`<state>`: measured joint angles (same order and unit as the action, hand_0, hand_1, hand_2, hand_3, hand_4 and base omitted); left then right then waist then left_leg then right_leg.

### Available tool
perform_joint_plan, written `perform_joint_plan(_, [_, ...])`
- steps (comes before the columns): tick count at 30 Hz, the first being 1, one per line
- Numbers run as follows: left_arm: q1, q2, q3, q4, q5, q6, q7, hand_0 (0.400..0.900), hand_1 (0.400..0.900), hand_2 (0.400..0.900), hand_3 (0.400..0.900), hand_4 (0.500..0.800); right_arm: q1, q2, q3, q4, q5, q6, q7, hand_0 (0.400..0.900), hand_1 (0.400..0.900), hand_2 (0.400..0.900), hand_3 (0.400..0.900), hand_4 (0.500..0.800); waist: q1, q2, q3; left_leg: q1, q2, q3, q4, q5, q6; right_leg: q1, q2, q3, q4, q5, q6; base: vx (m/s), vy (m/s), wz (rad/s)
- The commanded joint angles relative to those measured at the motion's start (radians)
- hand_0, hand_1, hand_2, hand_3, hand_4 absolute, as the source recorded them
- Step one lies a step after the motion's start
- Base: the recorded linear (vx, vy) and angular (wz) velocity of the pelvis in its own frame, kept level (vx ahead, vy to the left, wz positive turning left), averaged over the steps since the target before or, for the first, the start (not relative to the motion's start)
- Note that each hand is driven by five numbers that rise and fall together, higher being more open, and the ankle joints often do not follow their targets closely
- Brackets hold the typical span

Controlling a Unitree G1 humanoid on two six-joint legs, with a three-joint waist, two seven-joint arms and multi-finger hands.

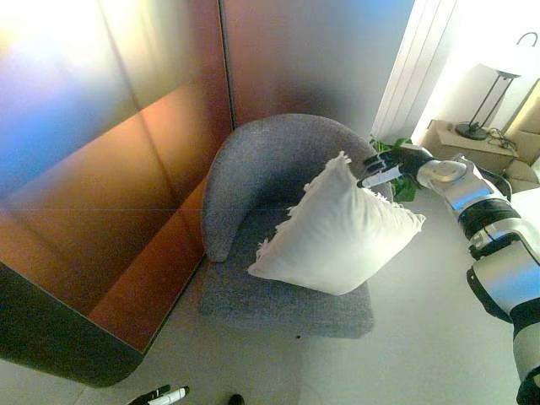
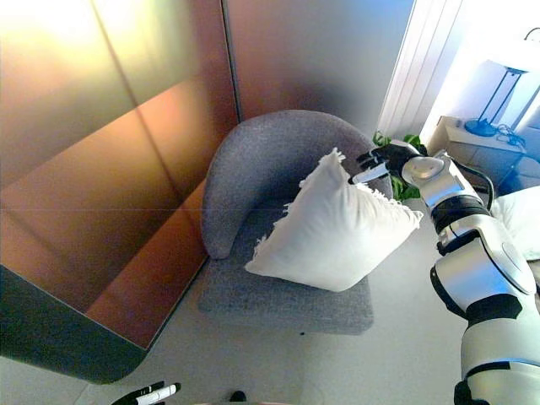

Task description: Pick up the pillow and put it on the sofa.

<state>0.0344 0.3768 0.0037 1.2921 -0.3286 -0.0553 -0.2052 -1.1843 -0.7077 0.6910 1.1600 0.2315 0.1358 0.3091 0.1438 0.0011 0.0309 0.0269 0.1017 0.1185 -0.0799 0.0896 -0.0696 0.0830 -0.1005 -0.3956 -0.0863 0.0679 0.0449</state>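
One white pillow with a frayed fringe along its edges stands tilted on one grey sofa, a small round-backed armchair. Its lower corner rests on the seat cushion and its upper part leans toward the curved backrest. The right hand is at the pillow's upper edge, just right of the top corner, with the arm reaching in from the right side. The dark fingers are opening and a white-tipped finger lies against the fringe; the hand is letting go of the edge of the pillow, though the contact is small and partly hidden by the cloth. The pillow lies below and to the left of the hand, spreading down over the seat.

The left hand shows only as fingertips at the bottom edge of the view, low on the left, over the pale floor; it is open.

One panelled wall stands to the left of the sofa. One green plant peeks out behind the right hand. One lamp stands on one small table at the upper right, well apart from the sofa.
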Motion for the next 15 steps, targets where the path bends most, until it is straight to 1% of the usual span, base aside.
perform_joint_plan(1, [-0.048, 0.040, -0.067, 0.032, 0.026, -0.092, 0.020, 0.900, 0.900, 0.900, 0.900, 0.800, -0.253, 0.018, -0.010, 0.092, -0.003, -0.084, -0.081, 0.900, 0.900, 0.900, 0.900, 0.800, 0.035, -0.054, -0.055, 0.007, 0.062, 0.062, 0.008, -0.030, -0.061, 0.017, -0.072, 0.006, 0.043, -0.067, 0.068, 0.00, -0.020, -0.03])
perform_joint_plan(5, [-0.048, 0.038, -0.068, 0.025, 0.033, -0.101, 0.016, 0.900, 0.900, 0.900, 0.900, 0.800, -0.241, 0.011, -0.023, 0.086, 0.017, -0.091, -0.096, 0.900, 0.900, 0.900, 0.900, 0.800, 0.032, -0.055, -0.059, 0.013, 0.063, 0.066, 0.008, -0.033, -0.061, 0.020, -0.072, 0.009, 0.043, -0.067, 0.070, 0.00, -0.001, -0.05])
perform_joint_plan(15, [-0.062, 0.042, -0.082, 0.031, 0.032, -0.097, 0.010, 0.900, 0.900, 0.900, 0.900, 0.800, -0.198, 0.004, -0.071, 0.045, 0.102, -0.128, -0.093, 0.900, 0.900, 0.900, 0.900, 0.800, 0.016, -0.052, -0.061, 0.034, 0.063, 0.078, 0.010, -0.047, -0.058, 0.021, -0.080, 0.021, 0.046, -0.064, 0.076, -0.02, 0.011, -0.08])
